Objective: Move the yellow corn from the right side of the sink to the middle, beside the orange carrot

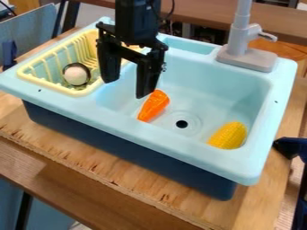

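My black gripper (pixel 127 89) hangs over the left part of the sink basin, its two fingers spread wide with nothing between them. Just below and right of its right finger, an orange toy carrot (pixel 154 106) lies on the basin floor; whether they touch, I cannot tell. A yellow toy corn cob (pixel 228 135) rests in the basin's front right corner. Left of the gripper, a white round object with a dark rim (pixel 76 74) sits in the yellow dish rack (pixel 51 84).
The light blue toy sink (pixel 180 150) stands on a wooden table (pixel 108 168). A grey faucet (pixel 246 50) rises at its back right. A dark drain hole (pixel 182 124) lies between carrot and corn. Dark blue parts (pixel 290 147) stand at the right edge.
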Motion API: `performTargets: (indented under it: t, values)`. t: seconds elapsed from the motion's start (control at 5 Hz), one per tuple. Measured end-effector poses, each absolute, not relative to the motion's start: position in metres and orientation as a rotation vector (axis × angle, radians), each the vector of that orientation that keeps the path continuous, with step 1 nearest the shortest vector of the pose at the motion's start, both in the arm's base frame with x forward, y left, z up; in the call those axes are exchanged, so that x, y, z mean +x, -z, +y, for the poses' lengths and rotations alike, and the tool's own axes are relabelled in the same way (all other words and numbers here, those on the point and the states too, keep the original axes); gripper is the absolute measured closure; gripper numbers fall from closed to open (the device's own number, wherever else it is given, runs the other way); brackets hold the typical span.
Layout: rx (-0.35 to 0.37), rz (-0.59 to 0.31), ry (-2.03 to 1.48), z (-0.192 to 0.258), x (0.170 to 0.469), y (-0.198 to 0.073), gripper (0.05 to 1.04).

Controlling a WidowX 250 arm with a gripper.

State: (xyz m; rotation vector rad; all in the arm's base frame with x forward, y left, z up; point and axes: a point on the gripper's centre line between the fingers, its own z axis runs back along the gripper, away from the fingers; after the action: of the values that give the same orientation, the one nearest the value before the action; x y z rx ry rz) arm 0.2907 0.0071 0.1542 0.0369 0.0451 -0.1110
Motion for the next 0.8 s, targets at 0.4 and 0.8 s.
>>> performTargets:
  t: [0.4,0.8]
  values:
    - [-0.02,0.042,0.094,-0.005,0.301,-0.143,0.082]
    - [-0.011,-0.007,0.12,-0.032,0.323,-0.142,0.082]
